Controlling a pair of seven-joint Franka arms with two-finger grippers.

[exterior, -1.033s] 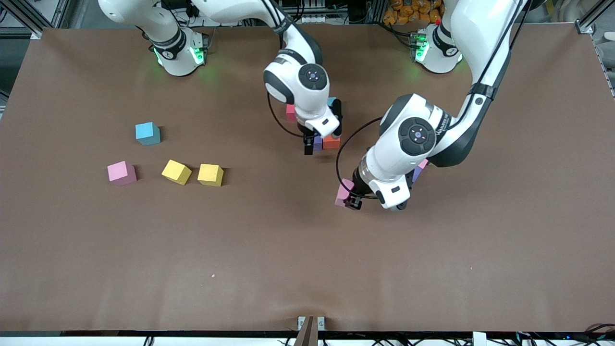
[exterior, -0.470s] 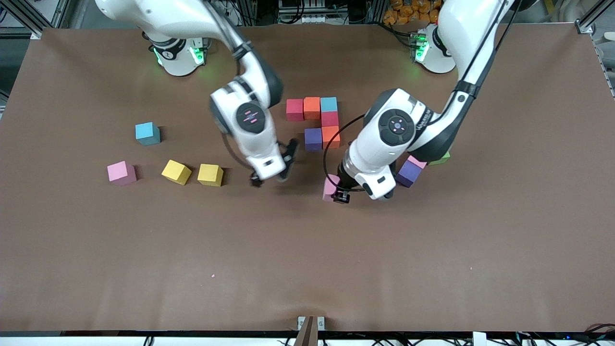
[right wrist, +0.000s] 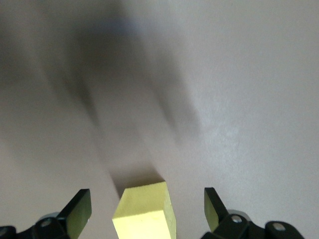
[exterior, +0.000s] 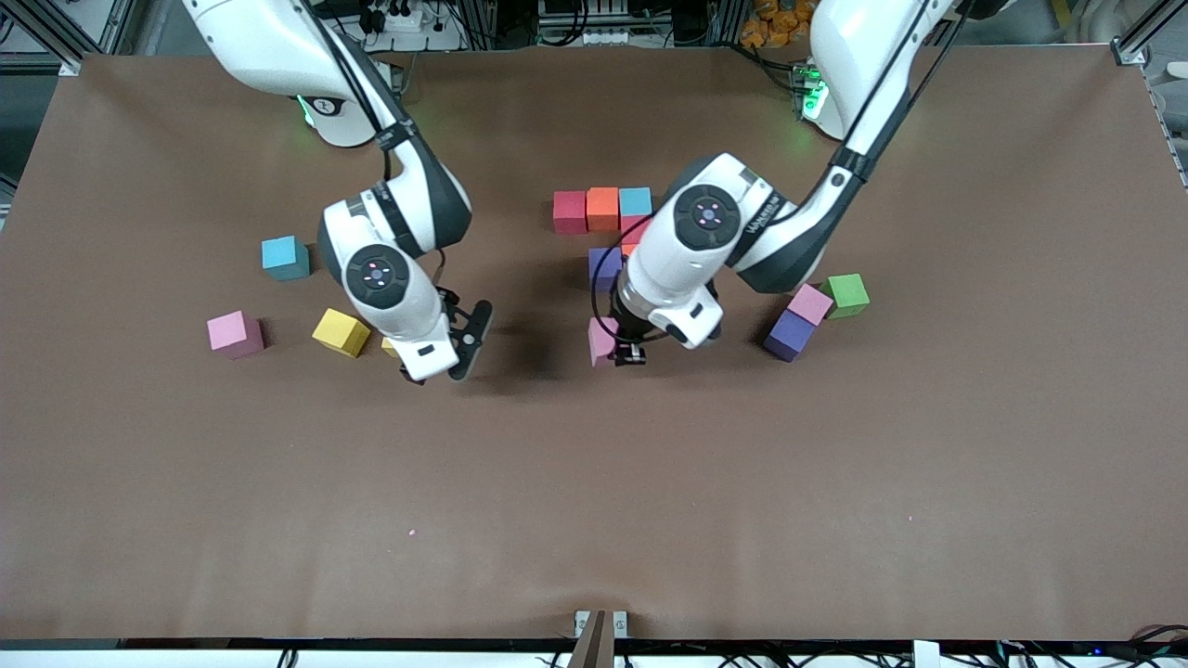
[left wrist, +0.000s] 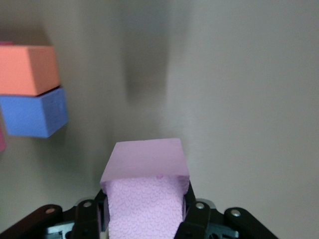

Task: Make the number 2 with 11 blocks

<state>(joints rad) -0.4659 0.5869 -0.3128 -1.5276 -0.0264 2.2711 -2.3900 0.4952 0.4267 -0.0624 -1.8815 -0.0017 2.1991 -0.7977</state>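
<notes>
Holding a pink block [exterior: 601,340] tight in its fingers, the left gripper [exterior: 620,353] hangs over the worktop [exterior: 594,482], just nearer the cam than the half-built number 2 [exterior: 608,227] (red, orange, blue, purple cubes touching). Right gripper [exterior: 439,366] has fingers spread wide, sitting over a yellow block [right wrist: 145,211], w/ another yellow block [exterior: 341,332] beside it.

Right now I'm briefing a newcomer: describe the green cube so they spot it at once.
Start from the left arm's end of the table. Three loose cubes cluster there: a purple cube, a pink cube and the green cube. It touches the pink one and is the only green block anywhere.
</notes>
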